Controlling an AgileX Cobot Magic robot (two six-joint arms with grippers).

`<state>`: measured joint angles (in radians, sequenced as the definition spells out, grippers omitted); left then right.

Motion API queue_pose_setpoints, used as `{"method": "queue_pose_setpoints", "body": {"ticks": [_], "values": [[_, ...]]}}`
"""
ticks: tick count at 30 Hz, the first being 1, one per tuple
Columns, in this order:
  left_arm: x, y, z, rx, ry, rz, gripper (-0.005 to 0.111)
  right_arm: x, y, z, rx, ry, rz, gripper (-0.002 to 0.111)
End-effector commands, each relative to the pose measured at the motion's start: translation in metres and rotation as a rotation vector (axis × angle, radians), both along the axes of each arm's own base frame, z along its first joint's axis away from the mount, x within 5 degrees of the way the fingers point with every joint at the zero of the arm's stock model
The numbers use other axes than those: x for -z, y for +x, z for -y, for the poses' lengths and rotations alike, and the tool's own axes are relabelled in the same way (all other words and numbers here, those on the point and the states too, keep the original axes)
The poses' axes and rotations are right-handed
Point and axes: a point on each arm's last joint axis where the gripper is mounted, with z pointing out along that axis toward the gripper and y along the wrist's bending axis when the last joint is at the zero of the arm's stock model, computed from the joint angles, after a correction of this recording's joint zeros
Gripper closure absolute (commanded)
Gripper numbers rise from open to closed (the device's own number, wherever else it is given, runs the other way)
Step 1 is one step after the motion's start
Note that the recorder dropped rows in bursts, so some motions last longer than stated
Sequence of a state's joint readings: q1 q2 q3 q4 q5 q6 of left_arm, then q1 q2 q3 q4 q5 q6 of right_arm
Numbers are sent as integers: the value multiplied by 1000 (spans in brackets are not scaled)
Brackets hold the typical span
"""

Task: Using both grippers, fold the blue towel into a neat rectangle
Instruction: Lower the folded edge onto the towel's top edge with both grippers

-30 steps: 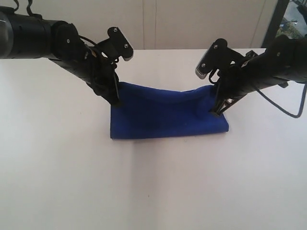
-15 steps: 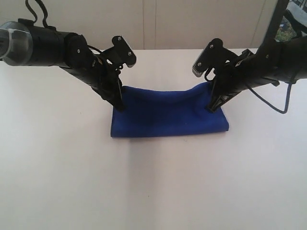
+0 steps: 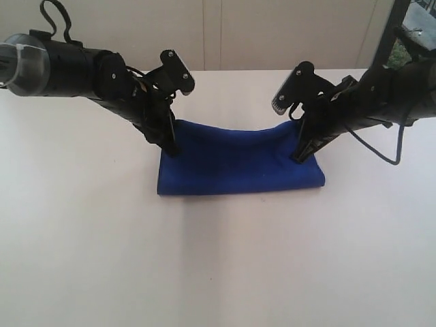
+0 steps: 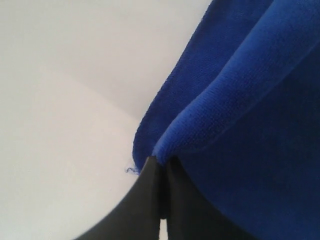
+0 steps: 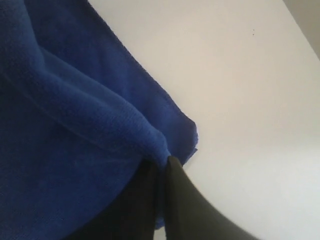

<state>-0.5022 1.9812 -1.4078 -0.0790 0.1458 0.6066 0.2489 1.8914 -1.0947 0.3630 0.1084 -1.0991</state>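
The blue towel (image 3: 238, 167) lies folded on the white table (image 3: 204, 259), and the left gripper (image 3: 170, 146) and the right gripper (image 3: 300, 155) each pinch one far corner tight.

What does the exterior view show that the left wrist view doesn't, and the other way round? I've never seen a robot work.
Only the exterior view shows the whole blue towel doubled over on the white table, and the right end effector holding one corner up. Only the left wrist view shows, close up, the layered hems and a loose thread at the edge. Both show the left end effector pinched shut on a towel corner.
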Motion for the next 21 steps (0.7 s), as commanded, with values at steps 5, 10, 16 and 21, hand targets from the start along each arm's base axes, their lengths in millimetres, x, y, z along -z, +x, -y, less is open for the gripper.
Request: {"method": "queue_pose_setpoints", "body": {"ticks": [5,10,16,21], "values": [[-2,3,0,-2,-8,32,107,-2,6,1,27,6,66,105],[-3,4,0,1,-7,46,107,-3,6,1,28,6,71,105],[-2,4,0,4,-3,51,107,-4,8,2,28,0,87,105],[6,5,1,4,6,35,107,-4,8,6,7,-30,94,105]]}}
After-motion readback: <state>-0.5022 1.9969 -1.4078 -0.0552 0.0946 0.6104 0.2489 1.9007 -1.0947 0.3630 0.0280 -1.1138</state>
